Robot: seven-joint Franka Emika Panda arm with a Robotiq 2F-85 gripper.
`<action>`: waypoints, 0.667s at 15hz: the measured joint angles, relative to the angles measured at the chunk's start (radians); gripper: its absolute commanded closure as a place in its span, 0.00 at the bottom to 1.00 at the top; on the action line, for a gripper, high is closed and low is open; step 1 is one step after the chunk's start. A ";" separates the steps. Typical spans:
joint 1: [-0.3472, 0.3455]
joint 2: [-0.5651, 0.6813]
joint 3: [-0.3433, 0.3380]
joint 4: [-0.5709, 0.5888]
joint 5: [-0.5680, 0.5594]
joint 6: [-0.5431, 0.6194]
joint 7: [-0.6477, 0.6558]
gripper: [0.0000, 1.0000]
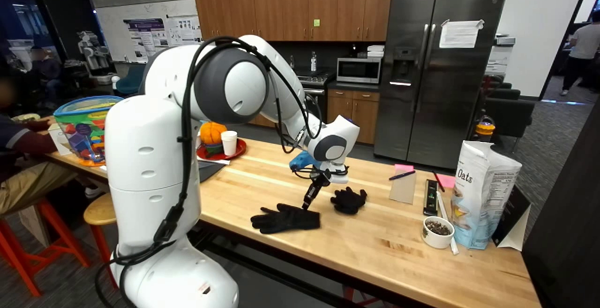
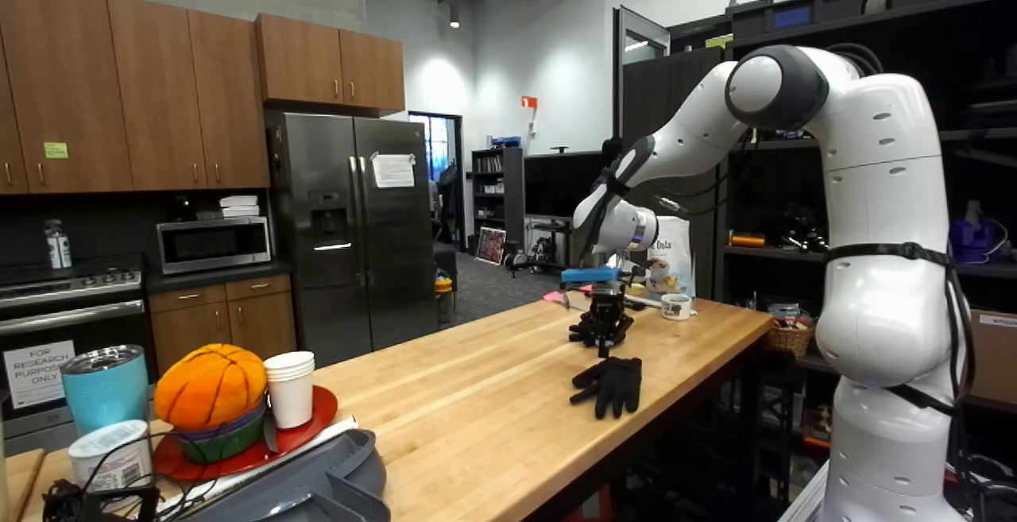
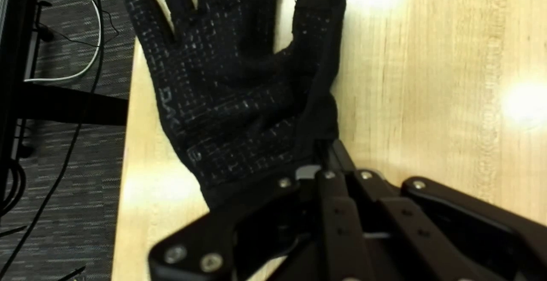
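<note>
Got a black glove (image 3: 230, 88) lying flat near the edge of the wooden table (image 1: 365, 251), long axis running roughly along that edge, finger end pointing away from the gripper (image 3: 331, 148) and cuff toward it. The gripper's fingers are pressed together right by the cuff, thumb side; can't really tell if they're touching fabric. Just past them there's a second glove (image 1: 349, 201), kinda bunched up, and way behind the table a steel fridge (image 1: 468, 101).
</note>
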State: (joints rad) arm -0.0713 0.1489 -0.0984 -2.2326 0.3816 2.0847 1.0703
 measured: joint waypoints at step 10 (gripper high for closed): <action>0.009 -0.078 0.003 -0.025 -0.019 0.123 0.002 1.00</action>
State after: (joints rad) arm -0.0621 0.0705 -0.0957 -2.2577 0.3630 2.2079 1.0721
